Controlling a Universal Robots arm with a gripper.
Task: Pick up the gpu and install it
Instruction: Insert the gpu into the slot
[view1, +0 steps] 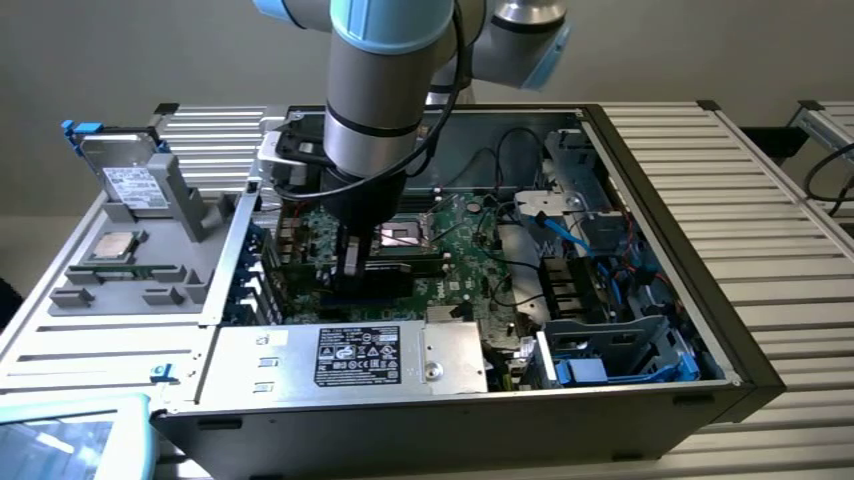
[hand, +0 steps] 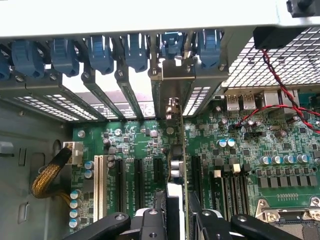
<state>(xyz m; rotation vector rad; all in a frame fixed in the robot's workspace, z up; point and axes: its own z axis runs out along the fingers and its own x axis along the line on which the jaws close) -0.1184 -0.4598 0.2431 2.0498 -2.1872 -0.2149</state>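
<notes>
The pincer (hand: 176, 206) clasps the graphics card (hand: 176, 160) upright, edge-on above the slots of the motherboard (hand: 125, 140), possibly partly seated. A straight, level push with the bracket (hand: 175, 75) aligned would serve best.

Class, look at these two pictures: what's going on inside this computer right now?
A robot arm reaches down into an open computer case. Its gripper holds the gpu upright between its fingers, edge down over the expansion slots of the motherboard, with the card's metal bracket at the case's rear openings. Whether it is fully seated cannot be told.
</notes>
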